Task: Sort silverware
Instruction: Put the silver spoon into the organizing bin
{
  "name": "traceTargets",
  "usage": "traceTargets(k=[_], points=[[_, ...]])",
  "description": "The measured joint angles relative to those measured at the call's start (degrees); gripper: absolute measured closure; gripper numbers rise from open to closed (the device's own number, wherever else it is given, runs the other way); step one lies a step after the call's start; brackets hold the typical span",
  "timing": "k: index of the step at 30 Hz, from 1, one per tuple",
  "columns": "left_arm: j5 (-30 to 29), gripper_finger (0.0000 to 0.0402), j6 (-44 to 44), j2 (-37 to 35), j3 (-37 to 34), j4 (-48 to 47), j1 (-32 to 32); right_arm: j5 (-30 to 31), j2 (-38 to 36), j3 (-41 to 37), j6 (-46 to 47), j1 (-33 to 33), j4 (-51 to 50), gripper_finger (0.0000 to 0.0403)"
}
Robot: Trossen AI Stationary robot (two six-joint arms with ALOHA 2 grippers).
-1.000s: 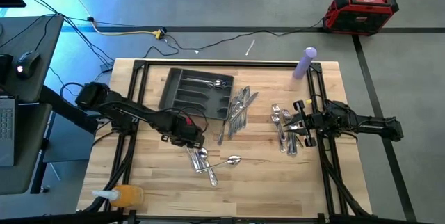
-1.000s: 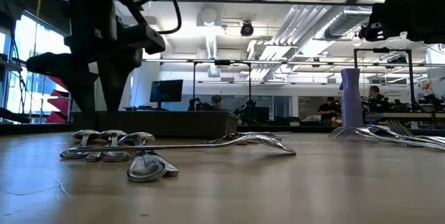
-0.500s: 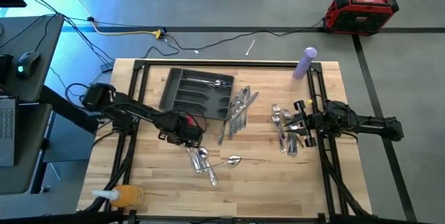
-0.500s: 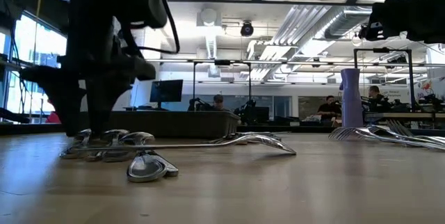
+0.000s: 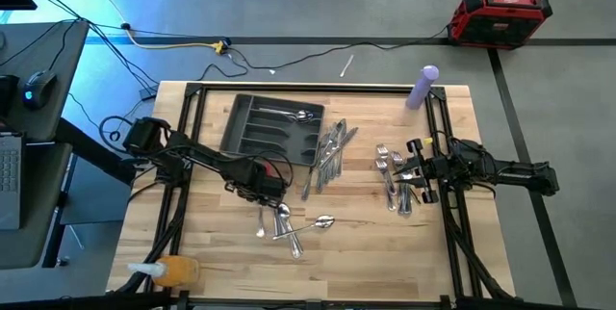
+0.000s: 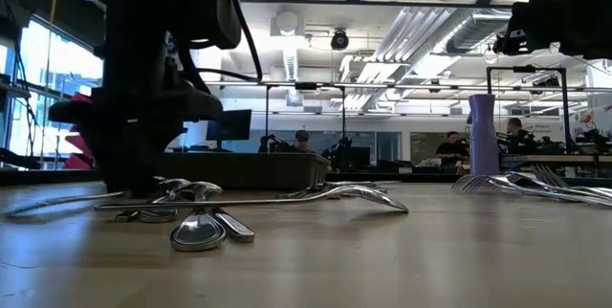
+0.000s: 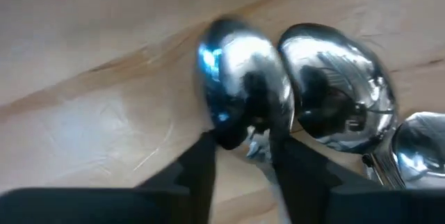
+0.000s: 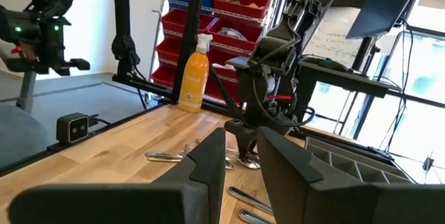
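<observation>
- Two arms are at work over the wooden table [image 5: 202,243]: the left gripper [image 5: 268,194] is down at the near spoon cluster, the right gripper [image 5: 412,167] hangs above the fork pile on the right
- In the left wrist view the left gripper's fingers [image 7: 198,172] stand a little apart on either side of the neck of one spoon [image 7: 243,88], its bowl shiny and mirror-bright; whether they press on it I cannot tell
- Beside that spoon lie two more spoon bowls, the nearest [image 7: 337,92] almost touching it
- In the high view the spoon cluster [image 5: 281,221] holds about four pieces, one [image 5: 318,223] lying crosswise with its bowl pointing right
- A middle pile [image 5: 329,151] of slim silver pieces, too tangled to count, lies just right of the dark grey tray [image 5: 245,132]
- The tray's far compartment holds a few pieces [image 5: 294,114]
- The fork pile [image 5: 393,177] has roughly five or six, tines toward the far edge
- The right gripper's fingers [image 8: 208,161] stand apart, holding nothing
- One purple cylinder [image 5: 423,87] stands at the far right corner; one orange spray bottle [image 5: 166,271] lies at the near left edge
</observation>
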Motion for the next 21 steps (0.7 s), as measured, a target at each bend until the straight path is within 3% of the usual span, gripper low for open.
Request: traceTargets(k=[4, 12, 16, 21], points=[[-2.6, 0.0391, 4.09, 0.0, 2.79, -3.7, 0.07, 0.0, 0.0, 0.02, -0.06, 0.02, 0.0, 0.0329], [-0.33, 0.0401, 10.33, -0.24, 5.77, -1.22, 0.04, 0.0, 0.0, 0.04, 0.0, 0.0, 0.02, 0.0329], [2.94, 0.0401, 11.75, -0.33, 3.95, 0.74, 0.33, 0.0, 0.0, 0.04, 0.0, 0.01, 0.02, 0.0329], [2.88, 0.0392, 12.44, -0.45, 1.89, 0.49, 0.39, 0.0, 0.0, 0.04, 0.42, 0.02, 0.04, 0.0329]])
